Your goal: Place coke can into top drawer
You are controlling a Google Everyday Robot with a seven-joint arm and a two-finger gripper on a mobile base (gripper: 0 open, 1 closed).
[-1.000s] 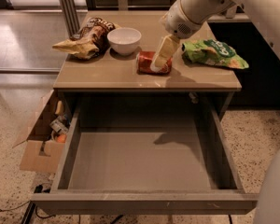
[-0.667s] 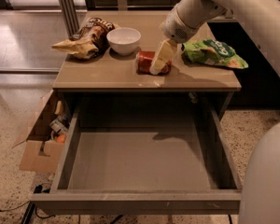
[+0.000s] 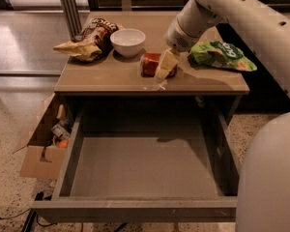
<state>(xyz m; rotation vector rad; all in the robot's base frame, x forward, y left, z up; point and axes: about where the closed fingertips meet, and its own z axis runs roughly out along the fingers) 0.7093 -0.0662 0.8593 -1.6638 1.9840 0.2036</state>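
The coke can [image 3: 150, 64] lies on its side on the table top [image 3: 106, 79], near the middle of the front edge, red-orange with a pale marking. My gripper [image 3: 164, 67] hangs down from the white arm and sits right at the can's right end, covering that part of it. The top drawer [image 3: 135, 209] is pulled fully out below the table. Its flat grey-brown bottom holds nothing. The can is on the table, not in the drawer.
A white bowl [image 3: 128, 41] stands behind the can. A brown snack bag [image 3: 89, 37] lies at the back left and a green snack bag [image 3: 222, 56] at the right. A cardboard box [image 3: 41, 149] sits on the floor left of the drawer. My white body [image 3: 270, 178] fills the lower right.
The gripper stays at the can's right end and the can has not moved. My arm and body have shifted and now fill more of the right side of the view.
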